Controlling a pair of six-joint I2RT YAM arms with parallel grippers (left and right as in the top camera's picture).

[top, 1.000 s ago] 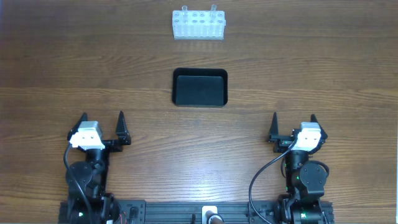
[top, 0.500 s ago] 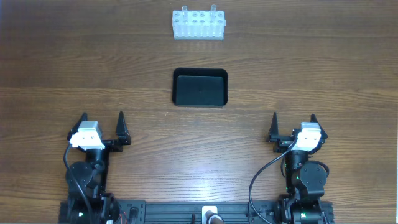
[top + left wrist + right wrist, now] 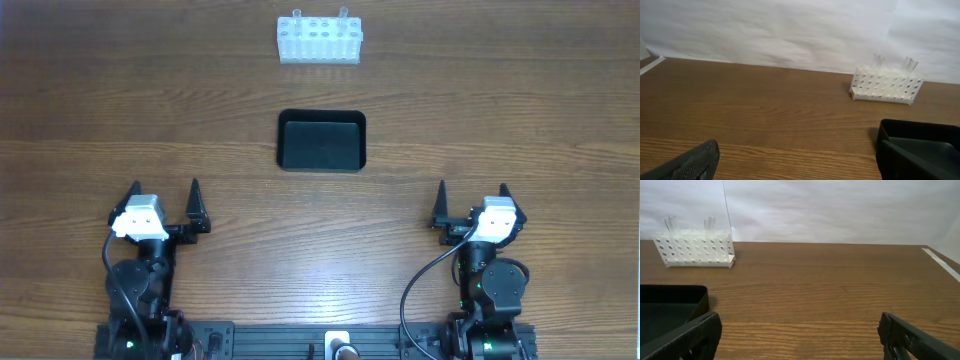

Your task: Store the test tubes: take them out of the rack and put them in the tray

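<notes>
A white test tube rack (image 3: 320, 41) stands at the far middle of the table with four clear tubes upright in it, two near its left end (image 3: 296, 16) and two near its right end (image 3: 343, 14). The black tray (image 3: 322, 141) lies nearer, with nothing in it. My left gripper (image 3: 164, 190) and right gripper (image 3: 472, 192) hover near their bases, both open and holding nothing. The left wrist view has the rack (image 3: 886, 85) and the tray (image 3: 920, 128) ahead to one side. The right wrist view shows the rack (image 3: 695, 250) and the tray (image 3: 670, 294).
The wooden table (image 3: 520, 90) stretches bare on both sides of the rack and tray. A white wall (image 3: 840, 210) rises behind the table's far edge.
</notes>
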